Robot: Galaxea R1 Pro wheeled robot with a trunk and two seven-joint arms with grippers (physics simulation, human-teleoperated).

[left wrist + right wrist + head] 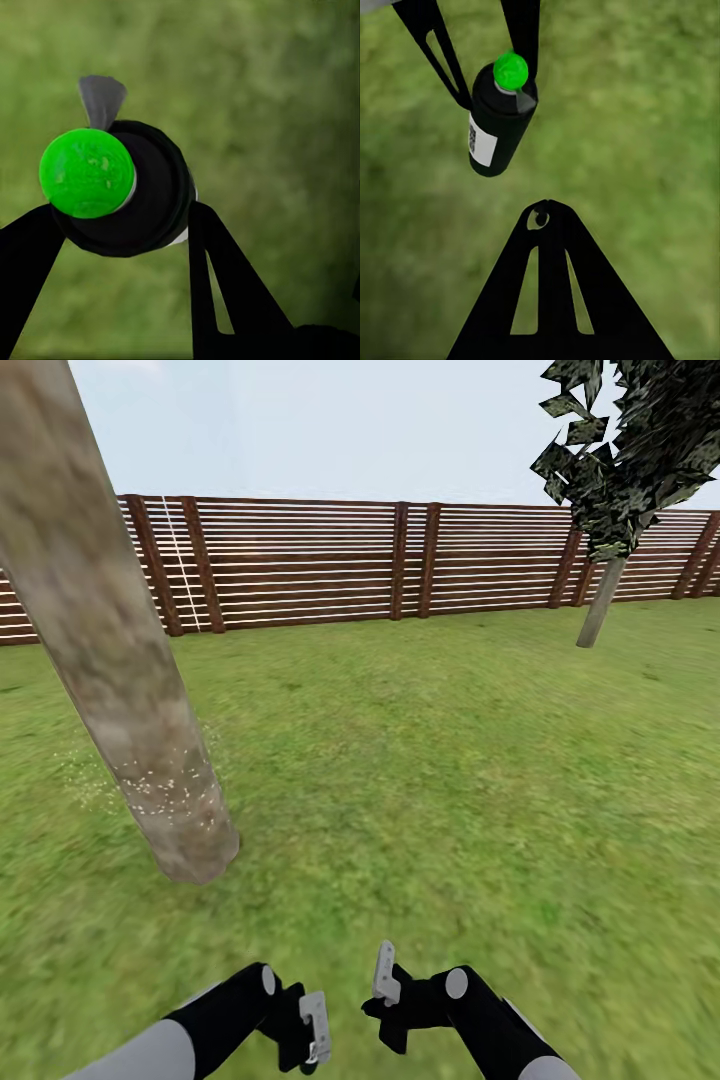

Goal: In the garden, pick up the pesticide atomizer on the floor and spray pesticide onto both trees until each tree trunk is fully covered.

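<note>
My left gripper is shut on the pesticide atomizer, a small black bottle with a bright green top. The right wrist view shows that bottle with its white label, hanging between the left gripper's fingers above the grass. My right gripper is shut on nothing. Both grippers, left and right, sit low over the lawn. A thick grey-brown tree trunk leans close at front left, with white specks on its lower part. The second tree stands far right by the fence.
Green lawn spreads ahead to a brown slatted wooden fence across the back. Dark jagged foliage hangs at the upper right. Open grass lies between the two trees.
</note>
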